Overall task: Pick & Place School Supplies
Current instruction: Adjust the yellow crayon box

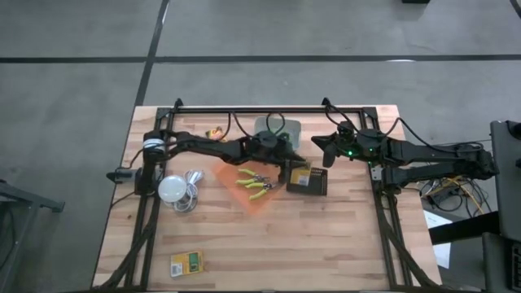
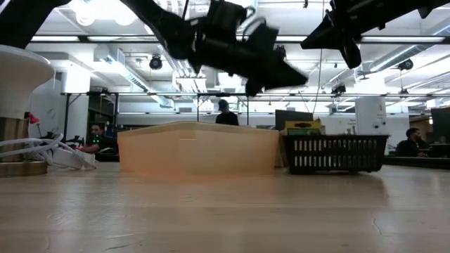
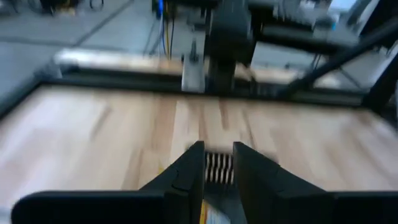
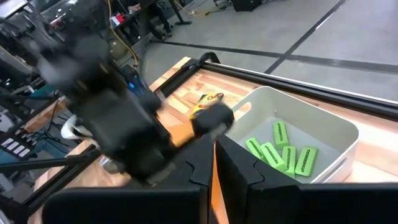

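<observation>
My left gripper (image 1: 286, 169) hovers just above the left end of a black slatted basket (image 1: 320, 189), clear of it in the low view (image 2: 285, 76). Its fingers stand open (image 3: 217, 163), with the basket's slats and a bit of yellow showing between them. A yellow-and-green box (image 2: 304, 128) stands up inside the basket (image 2: 334, 154). Two green-handled pliers (image 1: 254, 184) lie in the orange bin (image 1: 244, 199). Lime-green blocks (image 4: 281, 153) lie in the grey bin (image 4: 339, 134). Another box (image 1: 187, 262) lies flat near the table's front left. My right gripper (image 1: 326, 151) waits shut (image 4: 214, 163), raised at the right.
A white round thing with a coiled cable (image 1: 177, 190) sits left of the orange bin. A small yellow item (image 1: 216, 134) lies on the table by the far edge, left of the grey bin (image 1: 278, 129). Bare wood stretches across the near half of the table (image 1: 309, 252).
</observation>
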Tool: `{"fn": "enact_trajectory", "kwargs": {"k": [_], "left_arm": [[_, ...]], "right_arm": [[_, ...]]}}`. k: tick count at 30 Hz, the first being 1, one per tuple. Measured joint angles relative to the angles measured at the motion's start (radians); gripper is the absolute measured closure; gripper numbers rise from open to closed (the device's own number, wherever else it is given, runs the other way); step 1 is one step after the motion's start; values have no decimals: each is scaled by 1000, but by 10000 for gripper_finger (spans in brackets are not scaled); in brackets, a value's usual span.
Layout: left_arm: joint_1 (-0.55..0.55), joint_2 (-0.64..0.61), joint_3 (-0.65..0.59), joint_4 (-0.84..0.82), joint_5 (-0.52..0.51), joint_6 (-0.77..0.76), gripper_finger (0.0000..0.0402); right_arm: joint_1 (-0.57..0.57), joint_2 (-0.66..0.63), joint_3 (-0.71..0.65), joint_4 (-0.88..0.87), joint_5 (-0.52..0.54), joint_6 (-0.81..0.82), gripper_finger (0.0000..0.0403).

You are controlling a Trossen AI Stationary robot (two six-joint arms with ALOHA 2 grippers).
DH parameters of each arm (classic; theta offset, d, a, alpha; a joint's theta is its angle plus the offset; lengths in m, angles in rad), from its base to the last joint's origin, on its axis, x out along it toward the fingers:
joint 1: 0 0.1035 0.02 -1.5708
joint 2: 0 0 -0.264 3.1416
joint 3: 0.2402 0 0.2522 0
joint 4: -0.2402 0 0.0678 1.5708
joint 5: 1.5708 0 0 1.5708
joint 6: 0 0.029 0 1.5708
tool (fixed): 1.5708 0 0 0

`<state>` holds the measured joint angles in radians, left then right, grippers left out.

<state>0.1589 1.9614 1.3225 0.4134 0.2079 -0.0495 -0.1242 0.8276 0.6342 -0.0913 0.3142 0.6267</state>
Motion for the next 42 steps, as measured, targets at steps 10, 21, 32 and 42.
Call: {"fn": "enact_trajectory", "kwargs": {"k": [10, 21, 32, 42], "left_arm": [[4, -153, 229, -399, -42, 130, 316], [2, -389, 352, -932, -573, 98, 317], [3, -535, 320, -1459, -722, -618, 317], [10, -544, 147, -1463, -588, -913, 316]], "right_arm": [[0, -1, 0, -9, -8, -53, 385], [-1, 0, 0, -43, -8, -114, 385], [-3, 53, -2, 25, -239, -367, 385], [-77, 251, -2, 288, -451, -436, 385]]}}
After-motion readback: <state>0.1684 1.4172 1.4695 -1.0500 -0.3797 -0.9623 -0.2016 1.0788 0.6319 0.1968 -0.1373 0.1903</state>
